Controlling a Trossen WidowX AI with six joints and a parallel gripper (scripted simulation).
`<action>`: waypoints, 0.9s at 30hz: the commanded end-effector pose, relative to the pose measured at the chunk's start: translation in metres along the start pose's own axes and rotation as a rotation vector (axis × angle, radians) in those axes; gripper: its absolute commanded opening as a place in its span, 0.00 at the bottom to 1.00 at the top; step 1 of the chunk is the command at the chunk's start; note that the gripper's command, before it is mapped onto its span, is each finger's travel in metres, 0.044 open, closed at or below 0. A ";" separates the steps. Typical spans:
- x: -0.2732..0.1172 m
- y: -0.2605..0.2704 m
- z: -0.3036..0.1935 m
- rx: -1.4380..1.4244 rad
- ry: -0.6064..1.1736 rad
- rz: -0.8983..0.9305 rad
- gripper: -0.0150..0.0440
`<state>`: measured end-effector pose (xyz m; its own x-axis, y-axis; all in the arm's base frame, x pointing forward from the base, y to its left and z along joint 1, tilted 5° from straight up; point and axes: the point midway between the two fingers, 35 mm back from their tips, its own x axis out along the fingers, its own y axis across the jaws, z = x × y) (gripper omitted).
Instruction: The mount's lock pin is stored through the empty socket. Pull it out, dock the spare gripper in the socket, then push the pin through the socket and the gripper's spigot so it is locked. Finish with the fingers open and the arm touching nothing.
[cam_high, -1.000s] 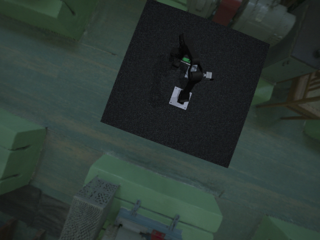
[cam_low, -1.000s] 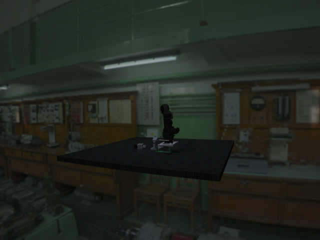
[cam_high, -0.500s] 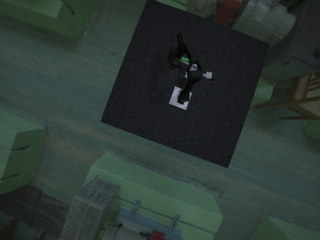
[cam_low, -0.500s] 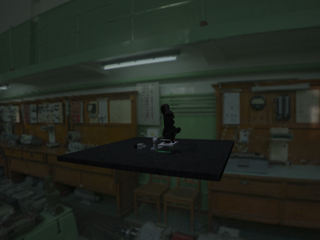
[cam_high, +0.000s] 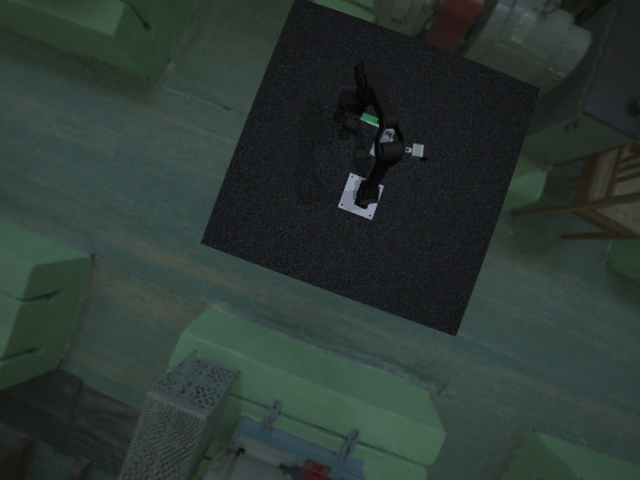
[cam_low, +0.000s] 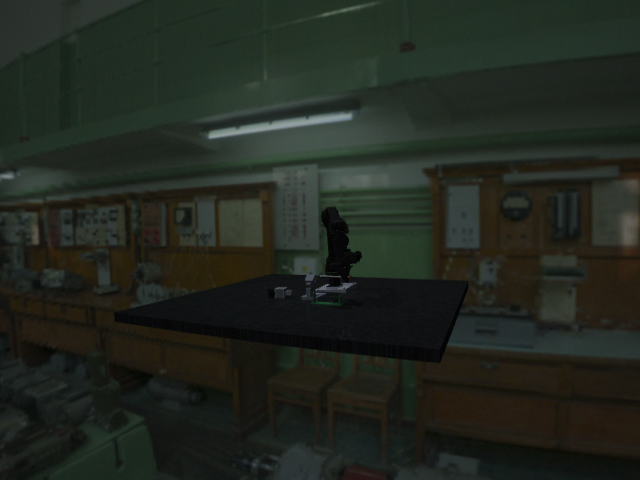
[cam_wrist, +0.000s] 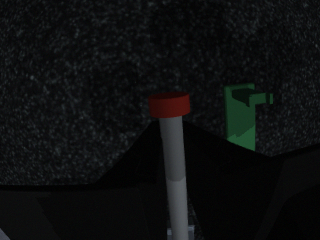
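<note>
My gripper (cam_wrist: 166, 128) is shut on the lock pin. The pin (cam_wrist: 173, 155) has a grey shaft and a red head, which stands out beyond the fingertips; its far end runs out of the bottom of the wrist view. In the exterior view the pin (cam_low: 328, 276) lies roughly level, pointing towards the upper part of the grey mount (cam_high: 387, 135) (cam_low: 309, 285). Whether its tip is in the socket cannot be told. The spare gripper (cam_high: 417, 150) (cam_low: 280, 292), a whitish block with a small spigot and dark part, lies apart on the far side of the mount.
A green bracket (cam_high: 369, 118) (cam_low: 327, 303) (cam_wrist: 241, 117) with a hooked end stands on the black table (cam_high: 310, 248) (cam_low: 206, 320), beside the held pin. The arm's base sits on a white plate (cam_high: 347, 206). The arm's links pass above and partly hide the mount in the top view.
</note>
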<state>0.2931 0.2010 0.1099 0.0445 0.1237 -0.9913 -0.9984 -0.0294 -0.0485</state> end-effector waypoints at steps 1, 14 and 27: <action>0.001 0.000 0.000 0.000 0.001 0.002 0.25; -0.004 -0.032 0.019 -0.014 -0.001 0.001 0.25; -0.004 -0.062 0.036 -0.028 -0.002 0.000 0.25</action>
<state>0.3485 0.2350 0.1208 0.0472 0.1252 -0.9910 -0.9973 -0.0501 -0.0539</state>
